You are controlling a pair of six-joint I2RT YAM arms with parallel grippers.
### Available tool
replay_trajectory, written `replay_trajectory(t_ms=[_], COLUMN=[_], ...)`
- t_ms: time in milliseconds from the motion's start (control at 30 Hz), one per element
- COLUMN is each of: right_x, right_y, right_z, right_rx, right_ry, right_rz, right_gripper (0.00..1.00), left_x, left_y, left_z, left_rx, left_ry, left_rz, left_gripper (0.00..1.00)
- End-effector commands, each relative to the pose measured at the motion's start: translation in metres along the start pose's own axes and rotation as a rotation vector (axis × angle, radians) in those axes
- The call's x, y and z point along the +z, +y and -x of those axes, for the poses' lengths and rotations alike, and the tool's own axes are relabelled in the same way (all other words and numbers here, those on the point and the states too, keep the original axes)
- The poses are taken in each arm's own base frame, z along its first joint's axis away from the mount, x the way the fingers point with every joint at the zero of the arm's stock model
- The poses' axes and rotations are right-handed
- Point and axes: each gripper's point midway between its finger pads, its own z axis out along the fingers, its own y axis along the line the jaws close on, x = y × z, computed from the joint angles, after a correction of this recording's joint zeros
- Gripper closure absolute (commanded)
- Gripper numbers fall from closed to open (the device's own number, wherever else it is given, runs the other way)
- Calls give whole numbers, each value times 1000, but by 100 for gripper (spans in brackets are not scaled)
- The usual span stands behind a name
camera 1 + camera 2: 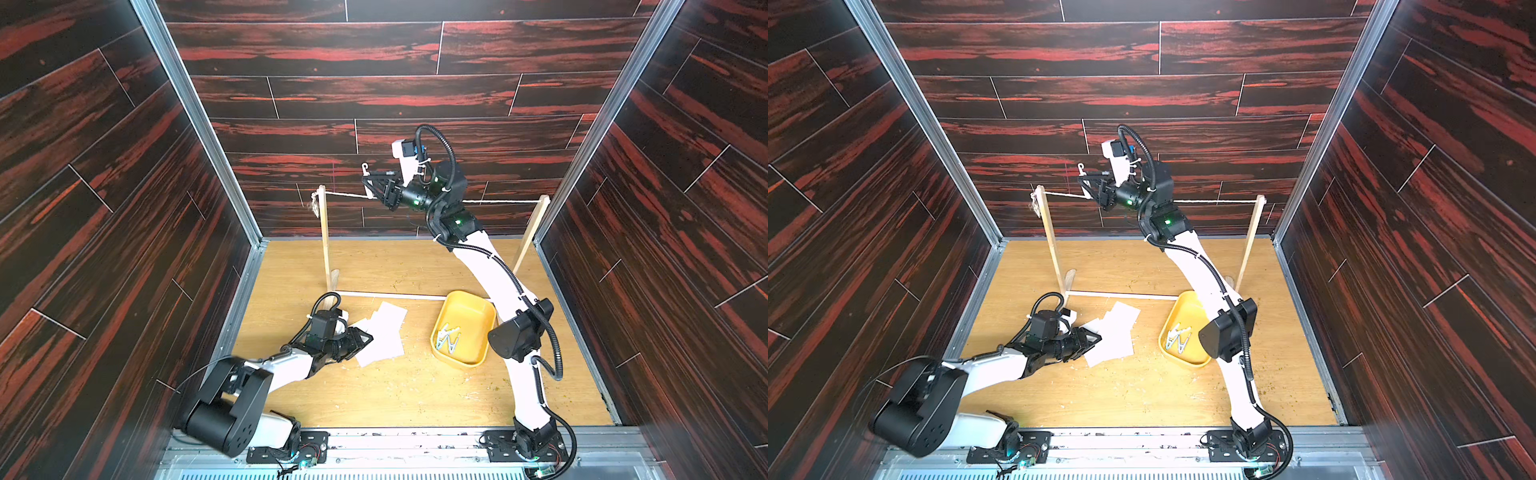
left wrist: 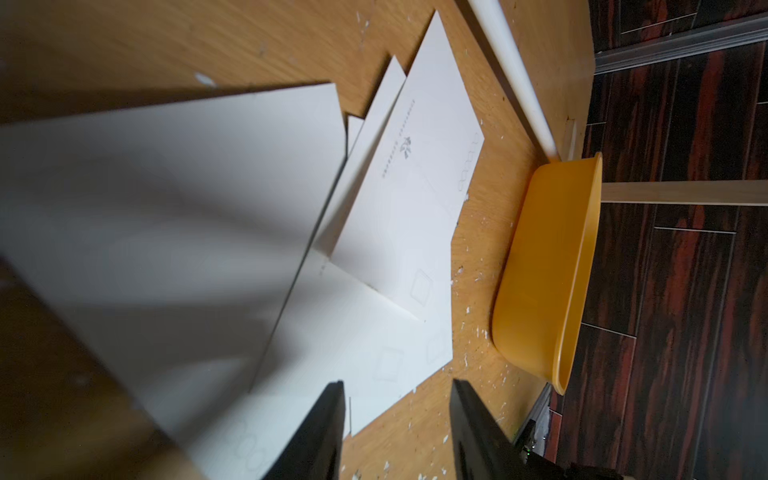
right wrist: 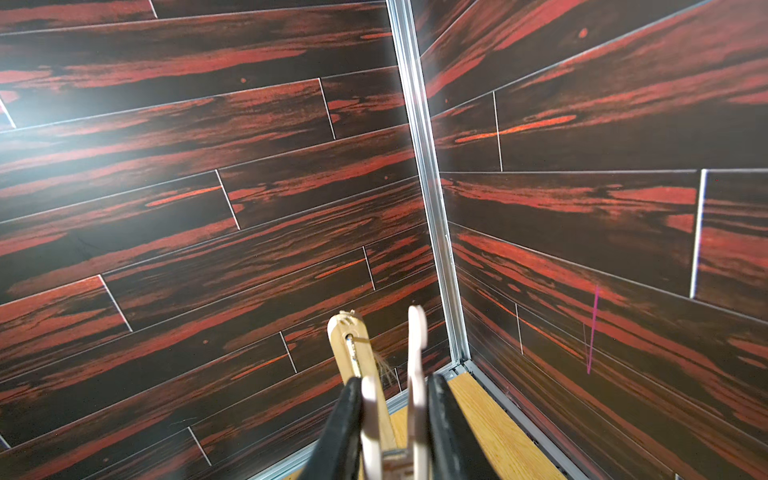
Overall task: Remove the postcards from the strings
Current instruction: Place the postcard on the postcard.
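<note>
On bench, found postcards heaped loose, overlapping, just beside left end effector, jaws parted, nothing held. Saw string bare. Noted right end effector clenched on clothespin near string. Judged postcards light, thin, bendy, slick: pinch overhanging edge.

This is a robotics lab test cell. Tall dark red-and-black wood-grain printed wall panels box in a small light oak-grain tabletop on three sides. Bare silver aluminium profiles join the panels at the corners. Two white-and-black jointed robot arms, the left arm and the right arm, sit on black mounting plates. The plates are fixed to a grey metal rail along the open front edge. On the tabletop stand staged props: a light wooden two-post stand strung with a thin whitish twine cord, and a yellow oval plastic tub.
</note>
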Motion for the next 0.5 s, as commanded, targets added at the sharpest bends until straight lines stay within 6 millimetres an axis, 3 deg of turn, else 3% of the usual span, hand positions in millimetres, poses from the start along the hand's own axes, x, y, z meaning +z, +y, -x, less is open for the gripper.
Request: replay_trajectory(t_ms=[0, 133, 467], right_x=[-23, -25, -37], right_y=[19, 18, 13], right_z=[47, 52, 68], right_rx=[-54, -63, -84], right_ry=[-66, -75, -94], right_rz=[-13, -25, -69], right_gripper=[73, 74, 75], left_x=[-15, -31, -54], left_y=[18, 12, -29], left_z=[-4, 2, 21], left_rx=[30, 67, 148], left_ry=[-27, -72, -152], left_rz=[114, 145, 72], left_gripper=[54, 54, 54])
